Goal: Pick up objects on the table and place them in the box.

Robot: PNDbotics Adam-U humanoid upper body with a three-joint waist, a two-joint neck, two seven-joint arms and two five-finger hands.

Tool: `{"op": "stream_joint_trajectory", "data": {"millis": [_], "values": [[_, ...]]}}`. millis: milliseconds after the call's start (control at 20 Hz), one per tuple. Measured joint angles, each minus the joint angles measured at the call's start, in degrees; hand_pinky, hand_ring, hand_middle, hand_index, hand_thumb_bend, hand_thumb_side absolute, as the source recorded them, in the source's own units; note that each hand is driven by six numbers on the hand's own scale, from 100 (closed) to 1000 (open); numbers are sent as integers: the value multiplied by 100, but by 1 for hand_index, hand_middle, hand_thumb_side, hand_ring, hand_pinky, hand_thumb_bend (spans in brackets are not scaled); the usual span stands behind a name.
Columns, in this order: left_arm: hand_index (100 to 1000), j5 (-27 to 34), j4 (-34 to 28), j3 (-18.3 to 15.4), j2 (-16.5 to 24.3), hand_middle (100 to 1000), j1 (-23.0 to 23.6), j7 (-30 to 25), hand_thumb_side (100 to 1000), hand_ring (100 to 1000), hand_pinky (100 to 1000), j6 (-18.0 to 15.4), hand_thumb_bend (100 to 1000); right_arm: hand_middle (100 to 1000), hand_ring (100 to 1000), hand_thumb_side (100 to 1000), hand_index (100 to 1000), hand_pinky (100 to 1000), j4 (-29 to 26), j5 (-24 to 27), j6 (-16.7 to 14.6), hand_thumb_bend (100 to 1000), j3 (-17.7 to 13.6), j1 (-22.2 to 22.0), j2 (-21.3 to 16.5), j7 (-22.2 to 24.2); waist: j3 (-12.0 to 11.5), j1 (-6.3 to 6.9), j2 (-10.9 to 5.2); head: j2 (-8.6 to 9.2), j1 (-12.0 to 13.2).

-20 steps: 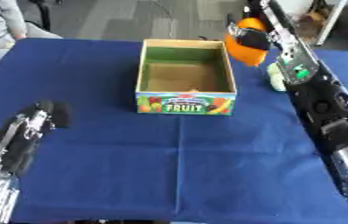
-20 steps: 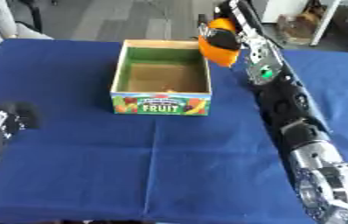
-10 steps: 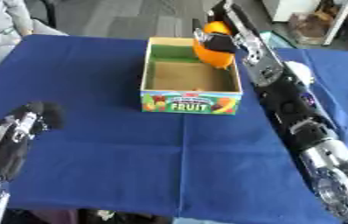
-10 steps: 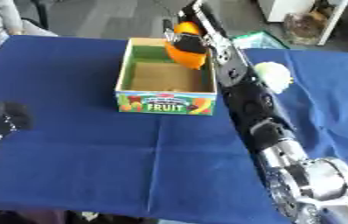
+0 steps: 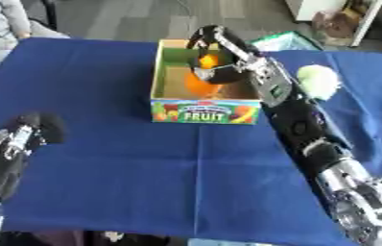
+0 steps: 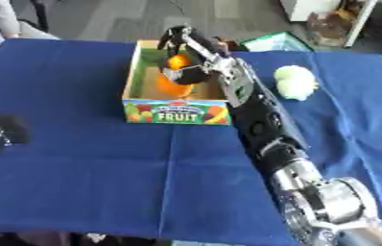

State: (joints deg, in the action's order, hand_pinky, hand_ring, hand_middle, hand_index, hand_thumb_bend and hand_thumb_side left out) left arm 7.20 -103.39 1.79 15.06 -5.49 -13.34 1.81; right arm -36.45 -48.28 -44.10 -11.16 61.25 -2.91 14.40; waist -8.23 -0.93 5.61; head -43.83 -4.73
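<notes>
I am putting the round orange fruit [image 5: 201, 82] into the open cardboard box with "FRUIT" printed on its front [image 5: 204, 111]. My right hand [image 5: 212, 48] is over the box, and its fingers have opened and let go of the fruit. The fruit is down inside the box now, low between the walls, though I cannot tell if it touches the bottom. I think my next job is to lift my hand straight up so I do not bump the box. The fruit looks smooth and bright. A pale green, bumpy ball [image 5: 318, 80] sits on the blue tablecloth [image 5: 144, 163] beside my arm, so I guess it goes next. My left hand [image 5: 28, 137] rests near the lower left, and I cannot tell how its fingers are.
</notes>
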Motion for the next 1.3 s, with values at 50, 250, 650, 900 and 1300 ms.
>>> {"op": "stream_joint_trajectory", "data": {"millis": [50, 250, 650, 900, 1300], "values": [[697, 0, 0, 0, 0, 616, 0, 0, 736, 670, 688, 0, 100, 769, 769, 125, 822, 828, -3, -57, 22, 100, -19, -11, 0, -60, 2, 2, 0, 0, -1], [698, 0, 0, 1, 0, 616, 0, 0, 736, 671, 688, 0, 100, 819, 816, 102, 863, 869, -8, -314, 196, 100, -55, -25, 0, -439, 10, 4, 0, 0, -1], [698, 0, 0, 1, 0, 616, 0, -1, 737, 671, 690, 0, 100, 948, 969, 100, 955, 990, -8, -1025, 550, 100, -82, -27, -23, -1384, 26, -17, 0, 0, -2], [698, 0, 0, 1, 0, 616, 0, -1, 736, 672, 690, 1, 100, 961, 984, 100, 964, 1000, -8, -1529, 800, 156, -84, -29, -41, -1937, 36, -26, 0, 0, -4], [698, -1, 0, 0, -1, 616, 1, -4, 738, 673, 691, 4, 100, 961, 983, 100, 970, 1000, 54, -2030, 953, 289, -84, -28, -91, -2374, 57, -39, -3, -1, -13]]}}
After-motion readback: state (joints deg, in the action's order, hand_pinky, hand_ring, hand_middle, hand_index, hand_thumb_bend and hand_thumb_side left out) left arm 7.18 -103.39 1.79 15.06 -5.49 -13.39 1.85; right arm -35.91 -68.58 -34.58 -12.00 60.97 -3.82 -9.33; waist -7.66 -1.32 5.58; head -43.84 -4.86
